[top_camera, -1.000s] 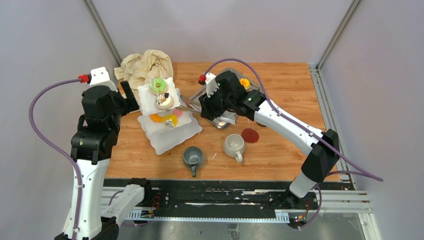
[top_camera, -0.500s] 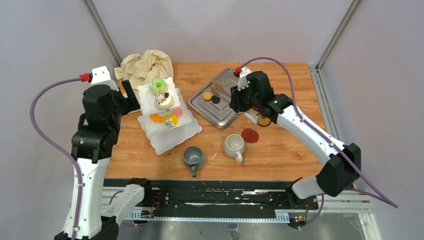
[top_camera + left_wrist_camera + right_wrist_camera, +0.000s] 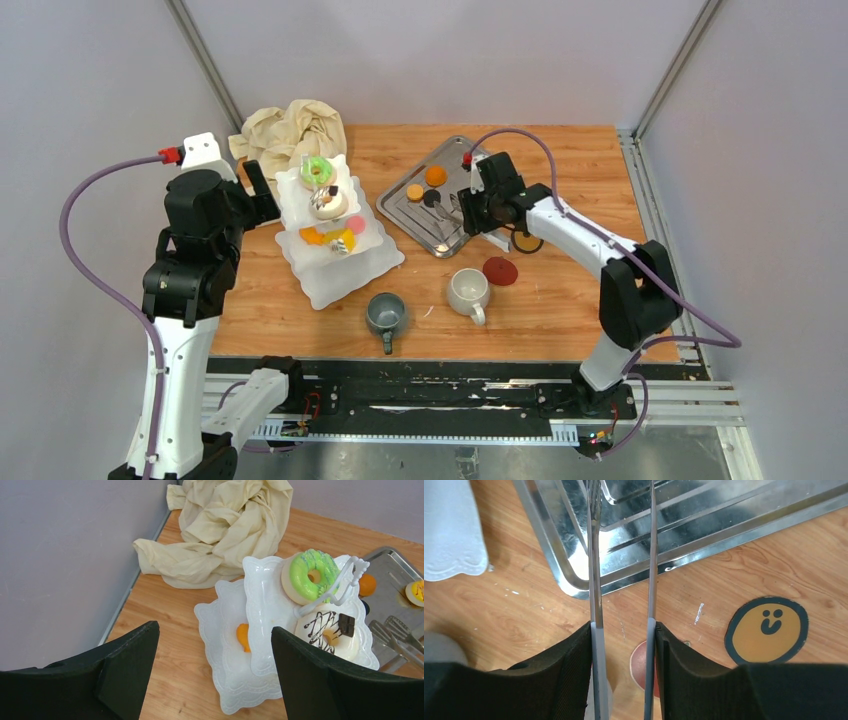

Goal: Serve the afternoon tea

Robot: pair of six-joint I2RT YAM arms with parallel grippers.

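The white three-tier stand (image 3: 345,272) holds a green ring doughnut (image 3: 317,171), a white chocolate-striped doughnut (image 3: 327,203) and orange, yellow and pink pastries lower down. My left gripper (image 3: 258,195) is open and empty just left of the stand (image 3: 235,645). My right gripper (image 3: 470,212) is part open, holding steel tongs (image 3: 594,555), whose tips reach over the near edge of the steel tray (image 3: 559,565). Two orange pastries (image 3: 436,176) and a dark one (image 3: 431,199) lie on the tray. The grey mug (image 3: 386,313) and white mug (image 3: 468,290) stand near the front.
A crumpled beige cloth (image 3: 290,130) lies behind the stand. A red round coaster (image 3: 499,270) and a yellow smiley coaster (image 3: 524,241) lie right of the white mug. Grey walls enclose the table.
My right arm has swung with the tongs from beside the stand to the right, then drawn back over the tray's near edge. The left arm has not moved.
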